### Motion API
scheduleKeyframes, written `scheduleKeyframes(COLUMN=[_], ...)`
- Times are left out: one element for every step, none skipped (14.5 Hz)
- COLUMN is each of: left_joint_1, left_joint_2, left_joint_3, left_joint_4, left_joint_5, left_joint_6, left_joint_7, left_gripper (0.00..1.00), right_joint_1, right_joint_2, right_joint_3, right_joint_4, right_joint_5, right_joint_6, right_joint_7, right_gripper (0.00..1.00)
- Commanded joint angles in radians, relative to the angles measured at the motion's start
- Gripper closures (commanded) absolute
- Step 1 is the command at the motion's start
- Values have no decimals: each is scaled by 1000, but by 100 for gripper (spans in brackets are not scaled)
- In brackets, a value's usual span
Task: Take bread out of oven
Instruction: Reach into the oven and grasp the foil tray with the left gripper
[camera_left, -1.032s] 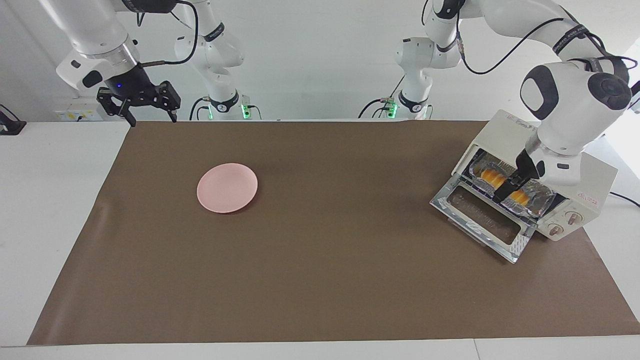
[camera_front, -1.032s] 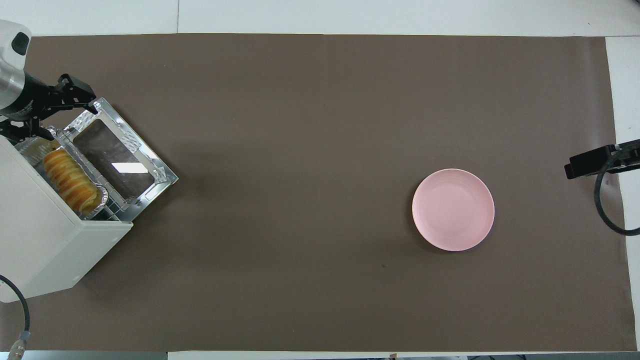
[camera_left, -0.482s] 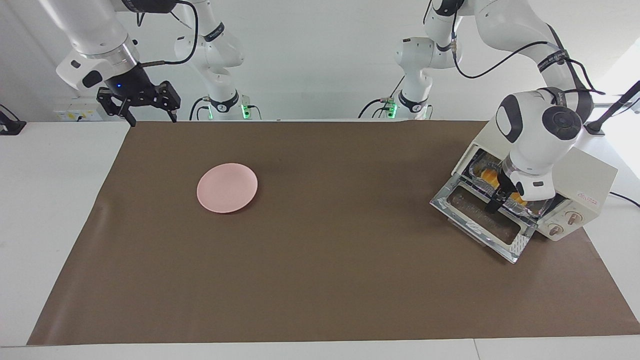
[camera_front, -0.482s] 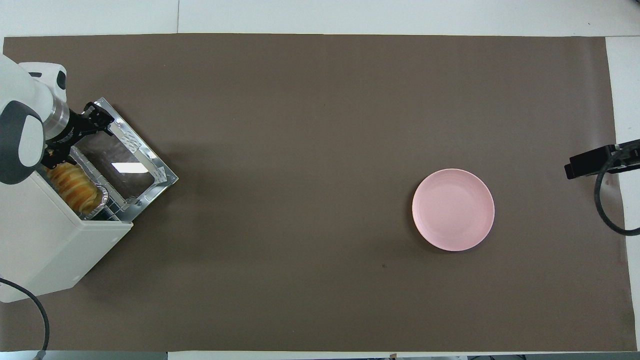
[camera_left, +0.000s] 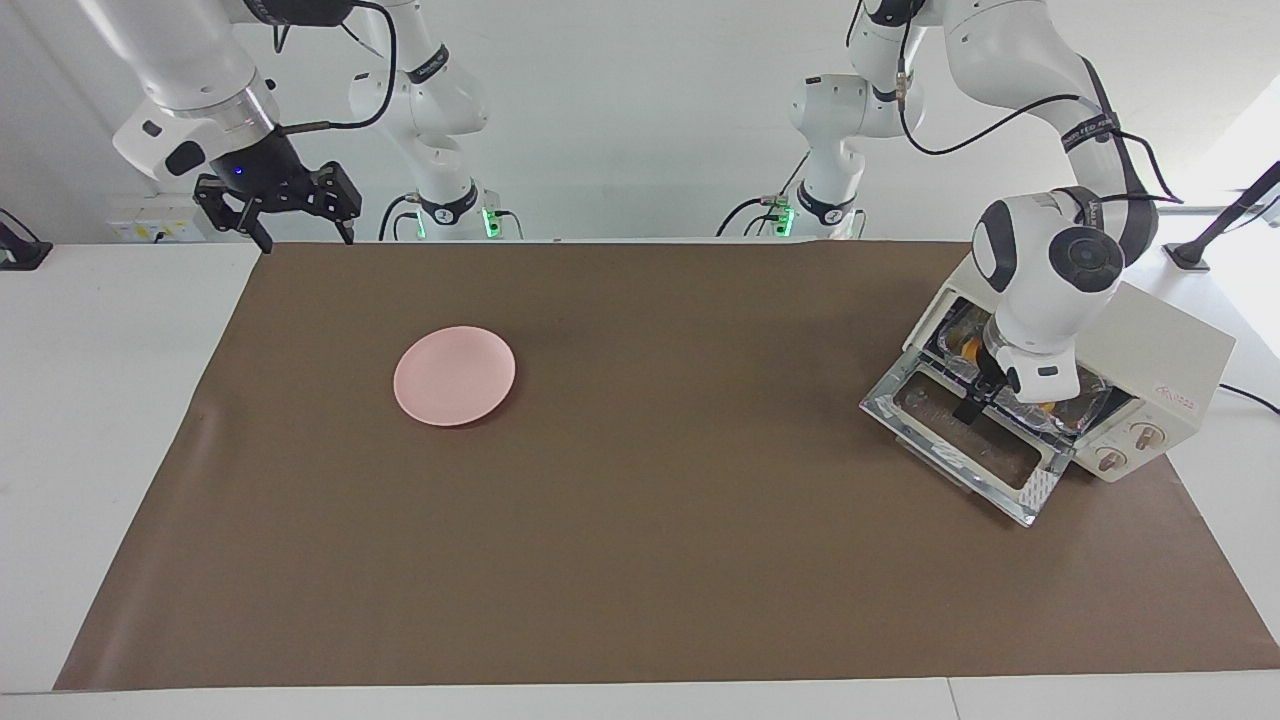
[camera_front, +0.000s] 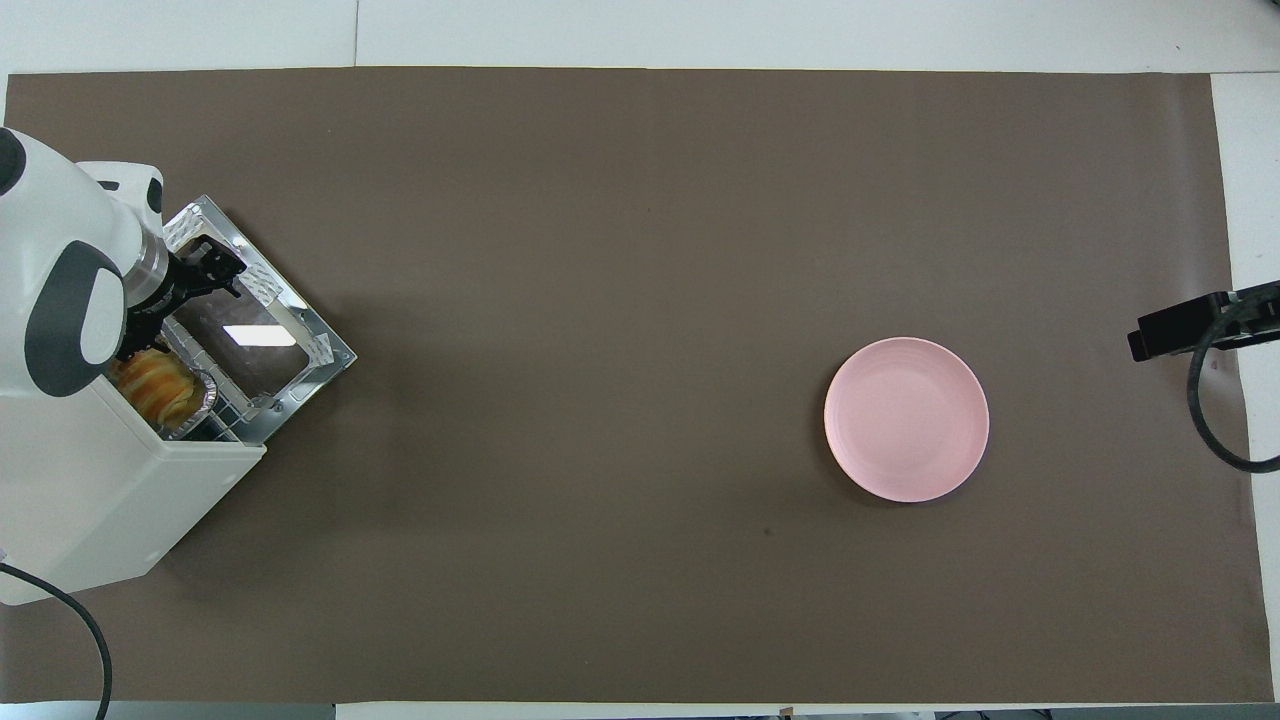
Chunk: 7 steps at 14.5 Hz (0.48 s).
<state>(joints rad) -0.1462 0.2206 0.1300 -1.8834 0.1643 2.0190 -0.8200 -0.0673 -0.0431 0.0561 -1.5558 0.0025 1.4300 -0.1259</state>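
Cream-white oven (camera_left: 1150, 350), drop door lowered, at the left arm's end of the table. Golden-orange bread (camera_front: 160, 390) on a foil tray (camera_front: 203, 393) in the oven mouth, just beneath the left gripper (camera_left: 975, 400); gripper over the door hinge line, fingers spread, holding nothing. Pink plate (camera_left: 455, 375) well apart. Right gripper (camera_left: 290, 215) waiting raised over the table's edge, fingers apart, empty.
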Motion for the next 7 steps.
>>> scheduleKeyframes(left_joint_1=[-4, 3, 7, 16, 17, 17, 13], left_joint_2=[-33, -37, -38, -41, -44, -43, -41], left_joint_3=[5, 5, 7, 7, 5, 5, 5], left_joint_4=[-54, -66, -77, -79, -83, -83, -76], left_joint_5=[30, 30, 30, 30, 30, 30, 30], left_joint_6=[43, 46, 53, 55, 55, 55, 55], left_joint_7=[-54, -56, -56, -56, -57, -56, -50], left_gripper=[24, 37, 53, 73, 97, 100, 100], right_joint_1=[-5, -5, -5, -6, -6, -6, -6], right_joint_2=[-20, -20, -20, -20, -20, -20, -20], right_joint_3=[7, 7, 7, 5, 5, 5, 5], right_joint_4=[-17, -17, -17, -17, -17, -17, -17], right_joint_5=[13, 13, 13, 13, 13, 13, 13], right_joint_6=[-19, -34, -43, -42, -42, -42, -42], right_joint_7=[-18, -20, -20, -18, -18, -18, -18], right_gripper=[0, 0, 0, 0, 0, 0, 0])
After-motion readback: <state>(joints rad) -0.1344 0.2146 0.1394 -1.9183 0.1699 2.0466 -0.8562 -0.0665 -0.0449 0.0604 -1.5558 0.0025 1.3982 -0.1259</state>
